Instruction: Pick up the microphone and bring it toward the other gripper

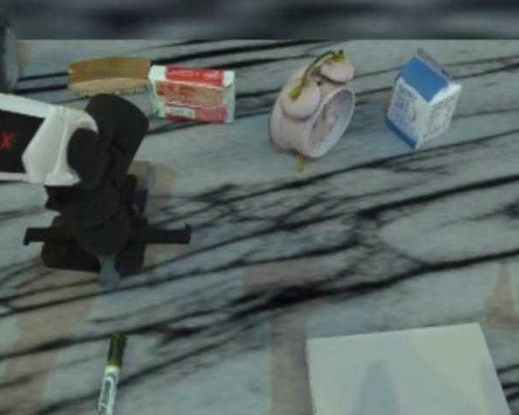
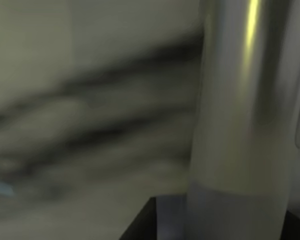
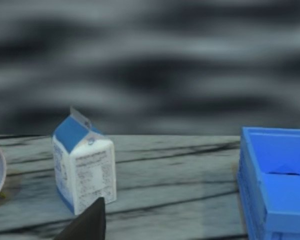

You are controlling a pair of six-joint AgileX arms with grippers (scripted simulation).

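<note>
Microphone [image 2: 240, 120] handle fills left wrist view | left gripper [image 1: 104, 246] low at table's left, fingers' state unclear | right gripper fingertip [image 3: 87, 222] only, state unclear

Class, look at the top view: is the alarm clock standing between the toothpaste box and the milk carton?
Yes: the pink alarm clock sits along the far edge with the red-and-white toothpaste box on its left and the blue-and-white milk carton on its right.

Brush [image 1: 109, 74], red box [image 1: 192, 92], clock [image 1: 312, 105], milk carton [image 1: 422, 98], marker [image 1: 112, 374].

Marble table [image 1: 372, 225] w/ brush [image 1: 109, 74], red box [image 1: 191, 93], clock [image 1: 313, 105], milk carton [image 1: 422, 98], marker [image 1: 112, 373], white pad [image 1: 406, 372].
</note>
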